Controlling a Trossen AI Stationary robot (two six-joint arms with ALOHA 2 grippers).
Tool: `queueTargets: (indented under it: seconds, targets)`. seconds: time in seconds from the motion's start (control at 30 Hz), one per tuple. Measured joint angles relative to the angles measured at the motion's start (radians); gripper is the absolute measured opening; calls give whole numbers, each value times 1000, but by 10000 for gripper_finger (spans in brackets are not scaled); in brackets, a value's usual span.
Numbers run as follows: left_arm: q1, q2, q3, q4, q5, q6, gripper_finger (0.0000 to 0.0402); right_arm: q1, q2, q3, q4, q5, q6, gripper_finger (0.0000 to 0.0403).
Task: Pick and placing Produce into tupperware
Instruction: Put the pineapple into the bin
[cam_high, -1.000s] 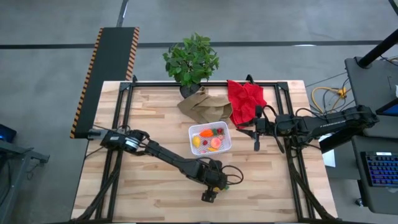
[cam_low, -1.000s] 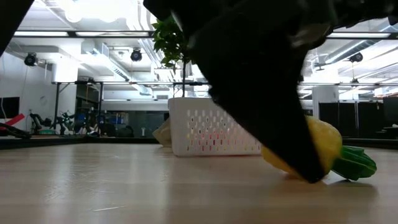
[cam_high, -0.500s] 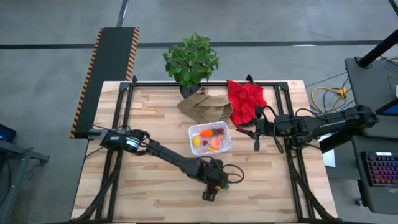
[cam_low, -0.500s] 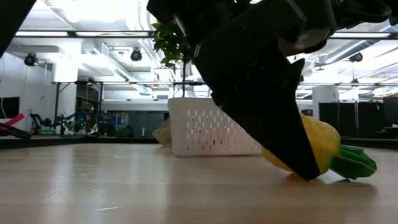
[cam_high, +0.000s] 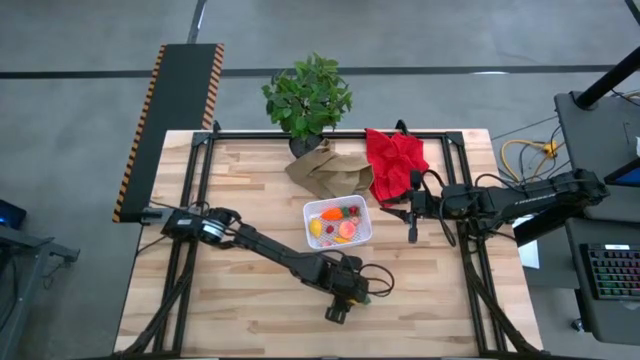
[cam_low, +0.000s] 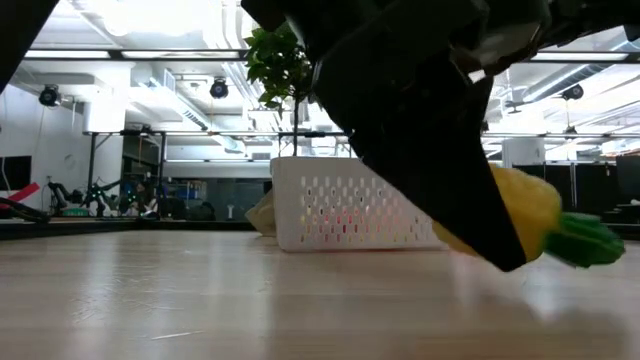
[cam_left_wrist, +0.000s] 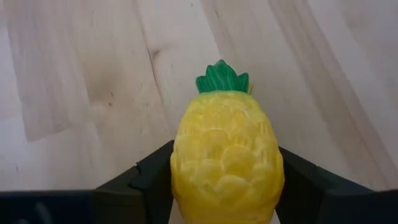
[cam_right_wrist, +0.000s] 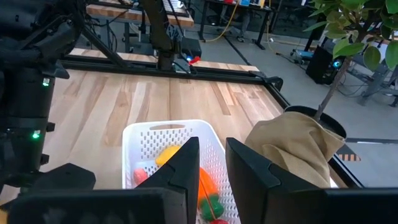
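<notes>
Left gripper (cam_high: 350, 292) sat at the near middle of the table (cam_high: 240, 170), fingers (cam_left_wrist: 143, 180) pinching a toy pineapple (cam_left_wrist: 227, 158) (yellow, green crown pointing away from the wrist), which the low view showed clear of the wood. Beyond it stood the white tupperware (cam_high: 338, 222), holding several small produce pieces (cam_high: 340, 225), with a brown cloth, red cloth (cam_high: 395, 160) and potted plant (cam_high: 307, 95) farther back. Right gripper (cam_high: 412, 215) hovered just beside the tupperware, fingers (cam_right_wrist: 249, 165) slightly parted around nothing.

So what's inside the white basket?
The white basket holds small toy produce: yellow, orange, pink and red pieces. Anything beneath them is hidden. The toy pineapple sits outside, in the left gripper.
</notes>
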Motion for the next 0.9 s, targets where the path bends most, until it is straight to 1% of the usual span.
queueTargets:
  seconds: [0.1, 0.27, 0.37, 0.5, 0.67, 0.77, 0.9]
  targets:
    - [0, -12, 2, -5, 1, 14, 185, 0, 0, 0, 0, 0, 0, 70]
    - [0, -59, 1, -9, 0, 23, 185, 0, 0, 0, 0, 0, 3, 70]
    - [0, -91, 0, -50, -12, 30, 193, 0, 0, 0, 37, 0, 33, 70]
    - [1, -144, -5, -130, -86, 33, 194, 0, -3, 1, 125, 0, 59, 70]
    - [21, -206, -10, -236, -164, 33, 185, 1, -9, 0, 130, 0, 54, 70]
    - [45, -240, -11, -284, -190, 41, 189, 0, -9, 0, 135, 0, 52, 70]
    - [94, -283, -22, -299, -196, 56, 191, 0, -9, 0, 139, 0, 51, 70]
